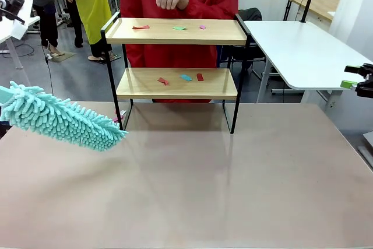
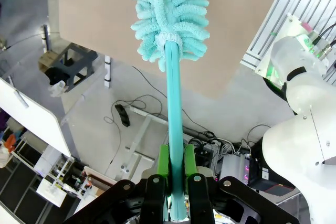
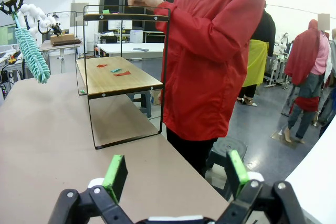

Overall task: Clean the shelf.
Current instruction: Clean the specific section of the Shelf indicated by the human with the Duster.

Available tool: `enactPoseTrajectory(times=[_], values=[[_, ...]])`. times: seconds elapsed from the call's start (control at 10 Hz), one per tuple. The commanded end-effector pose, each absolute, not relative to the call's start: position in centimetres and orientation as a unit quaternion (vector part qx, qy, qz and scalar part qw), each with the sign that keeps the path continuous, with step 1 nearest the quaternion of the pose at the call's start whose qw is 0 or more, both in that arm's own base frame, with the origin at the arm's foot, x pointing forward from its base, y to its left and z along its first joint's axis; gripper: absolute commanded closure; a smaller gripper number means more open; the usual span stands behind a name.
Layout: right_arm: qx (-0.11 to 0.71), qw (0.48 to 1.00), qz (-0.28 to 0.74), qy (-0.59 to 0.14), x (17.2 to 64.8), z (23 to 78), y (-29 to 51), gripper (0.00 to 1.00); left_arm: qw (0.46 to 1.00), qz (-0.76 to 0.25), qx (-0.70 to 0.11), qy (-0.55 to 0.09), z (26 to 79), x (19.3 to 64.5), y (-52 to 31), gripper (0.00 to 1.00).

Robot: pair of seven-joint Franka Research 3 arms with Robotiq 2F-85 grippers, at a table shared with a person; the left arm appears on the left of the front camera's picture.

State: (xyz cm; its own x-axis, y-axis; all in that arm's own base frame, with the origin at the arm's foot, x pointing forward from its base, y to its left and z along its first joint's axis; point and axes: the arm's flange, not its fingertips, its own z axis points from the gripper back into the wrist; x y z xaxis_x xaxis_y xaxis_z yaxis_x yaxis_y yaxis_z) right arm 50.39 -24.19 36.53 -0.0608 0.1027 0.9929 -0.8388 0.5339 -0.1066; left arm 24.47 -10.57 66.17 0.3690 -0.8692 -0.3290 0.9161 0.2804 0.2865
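Now the left gripper point(image 2: 176, 157) clamps its fingers on a teal duster point(image 1: 64, 122) beside the shelf point(image 1: 175, 31); fingers of the right gripper point(image 3: 176, 174) gape.

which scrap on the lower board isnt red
The middle scrap on the shelf's lower board: it is teal, while the left scrap and right scrap are red.
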Motion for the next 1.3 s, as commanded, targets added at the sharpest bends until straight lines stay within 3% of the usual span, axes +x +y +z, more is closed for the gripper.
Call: enactPoseTrajectory(times=[0.0, 1.2], values=[[0.297, 0.626, 0.38, -0.613, 50.51, 36.99, -23.95, 0.0, 0.804, -0.555, 0.21, 0.052, 66.18, 24.17, -10.51, 0.87], [0.297, 0.626, 0.38, -0.613, 50.51, 36.99, -23.95, 0.0, 0.804, -0.555, 0.21, 0.052, 66.18, 24.17, -10.51, 0.87]])
